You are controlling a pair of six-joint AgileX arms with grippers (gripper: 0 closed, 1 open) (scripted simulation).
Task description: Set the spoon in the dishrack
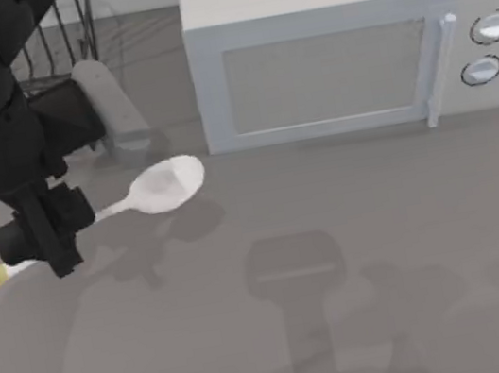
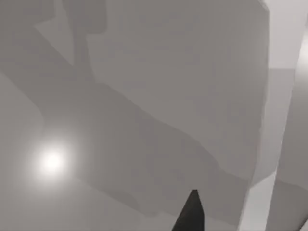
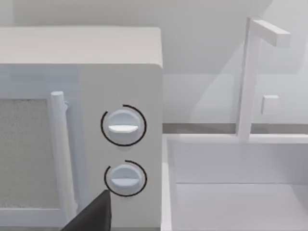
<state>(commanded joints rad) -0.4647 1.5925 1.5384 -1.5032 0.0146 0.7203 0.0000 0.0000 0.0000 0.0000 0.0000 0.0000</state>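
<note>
Spoon (image 1: 161, 186): white, glossy, with a broad oval bowl and a slim handle ending in a small red flower-like knob with a yellowish tip at the top view's far left edge. Lies level over the left part of the grey tabletop (image 1: 357, 255), bowl toward the microwave (image 1: 344, 65), with a soft shadow below and slightly right of it on the matte surface. Gripped about mid-handle by the left gripper (image 1: 47, 235), dark blocky fingers (image 1: 59, 252) clenched around the thin shaft, bowl sticking out on one side and knob on the other.

Dishrack (image 1: 62, 41) of thin black rods at the upper left corner, largely covered by the black left arm; well behind the spoon, not touching it. Pale grey rounded piece of the left arm showing just beside the rack.

Microwave boxy, light grey, with a speckled window panel, a vertical bar handle and two round chrome-faced dials (image 3: 123, 125), seen close in the right wrist view, next to a white sink basin (image 3: 231, 192) with an angular faucet. Right gripper's state: cannot tell.
</note>
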